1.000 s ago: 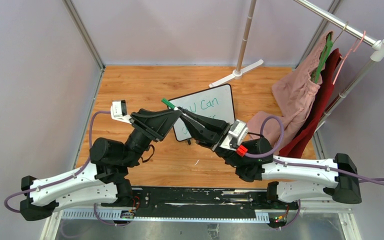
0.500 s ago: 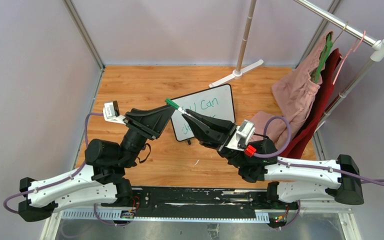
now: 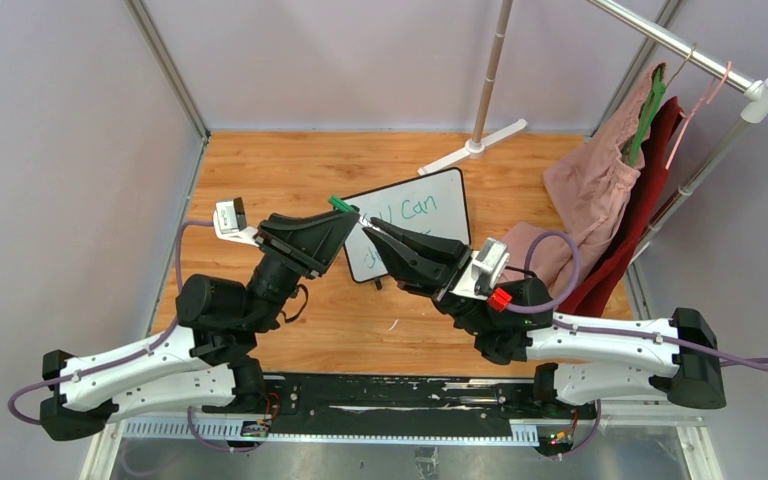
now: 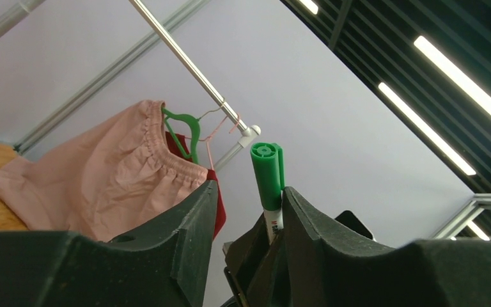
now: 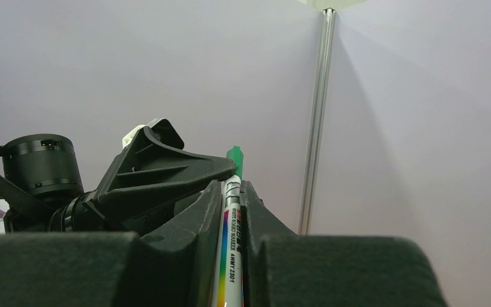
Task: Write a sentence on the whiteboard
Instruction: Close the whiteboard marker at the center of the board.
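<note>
One wooden table is seen across the centre of the top view. The whiteboard is placed on it just right of centre, with its middle and lower right part hidden beneath the right gripper. The sentence is written on the board in green. Only "U Can" is readable, the rest being covered. Anything dropped from above would land on this writing and could smear it, so the board is to be treated as the exposed surface.

The left gripper is shown with its jaws apart and nothing clamped. The right gripper is clenched on the marker, which is pointed toward the upper left of the top view. Both sets of fingertips are crowded together at the frame centre. Should the left jaws be closed in this position, the right fingertips could be struck or pinched.

The cap is fitted on the marker and is seen beside one left finger only, well off the middle of the opening. An off-centre closure is judged likely to push the cap sideways and twist the marker in its grip. By a pull not aligned with the marker axis, the cap could be jammed or the marker dragged out. Whether the cap is fully seated cannot be told.
</note>
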`<state>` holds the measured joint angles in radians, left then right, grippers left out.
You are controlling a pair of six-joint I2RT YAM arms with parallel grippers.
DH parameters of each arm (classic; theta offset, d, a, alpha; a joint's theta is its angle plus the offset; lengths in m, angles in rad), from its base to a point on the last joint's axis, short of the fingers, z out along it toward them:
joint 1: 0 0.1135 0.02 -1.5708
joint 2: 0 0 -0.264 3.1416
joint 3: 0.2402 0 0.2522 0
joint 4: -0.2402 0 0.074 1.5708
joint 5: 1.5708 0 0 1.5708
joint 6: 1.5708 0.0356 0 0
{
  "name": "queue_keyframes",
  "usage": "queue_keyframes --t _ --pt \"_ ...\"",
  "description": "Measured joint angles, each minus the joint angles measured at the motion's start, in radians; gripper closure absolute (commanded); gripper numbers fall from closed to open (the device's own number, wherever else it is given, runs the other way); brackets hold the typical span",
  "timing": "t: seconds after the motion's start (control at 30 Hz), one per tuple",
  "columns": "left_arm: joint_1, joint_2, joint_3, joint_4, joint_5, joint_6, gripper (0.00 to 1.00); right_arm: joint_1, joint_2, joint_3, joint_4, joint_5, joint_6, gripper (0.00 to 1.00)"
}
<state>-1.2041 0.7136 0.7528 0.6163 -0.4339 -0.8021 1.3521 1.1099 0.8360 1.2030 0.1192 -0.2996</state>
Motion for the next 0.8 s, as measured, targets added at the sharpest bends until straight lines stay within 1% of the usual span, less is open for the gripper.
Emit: queue_keyframes --t 0.1,0.27,0.37,0.47,0.57,0.6,0.73,0.8 --pt "0.000 0.005 0.002 0.007 0.004 -0.001 0.60 0.000 0.000 -0.001 0.001 0.000 0.003 1.00" --pt "-0.001 0.013 0.012 0.010 0.007 0.000 0.62 0.000 0.000 -0.010 0.002 -0.003 0.013 1.00" --pt "-0.001 0.019 0.014 0.011 0.009 -0.001 0.67 0.000 0.000 -0.011 0.001 -0.005 0.016 1.00" --pt "-0.001 0.023 0.016 0.016 0.014 -0.003 0.81 0.000 0.000 -0.011 0.000 -0.003 0.016 1.00" --pt "-0.002 0.023 0.018 0.021 0.021 -0.017 0.98 0.000 -0.001 -0.017 0.002 -0.003 0.020 0.99" --pt "-0.003 0.023 0.018 0.024 0.023 -0.021 1.00 0.000 -0.002 -0.019 0.003 -0.004 0.023 0.95" --pt "-0.007 0.022 0.018 0.023 0.022 -0.033 1.00 0.000 -0.019 -0.034 0.001 -0.002 0.034 0.60" --pt "-0.006 0.019 0.019 0.002 0.010 -0.018 1.00 0.000 -0.036 -0.040 -0.023 0.005 0.045 0.50"
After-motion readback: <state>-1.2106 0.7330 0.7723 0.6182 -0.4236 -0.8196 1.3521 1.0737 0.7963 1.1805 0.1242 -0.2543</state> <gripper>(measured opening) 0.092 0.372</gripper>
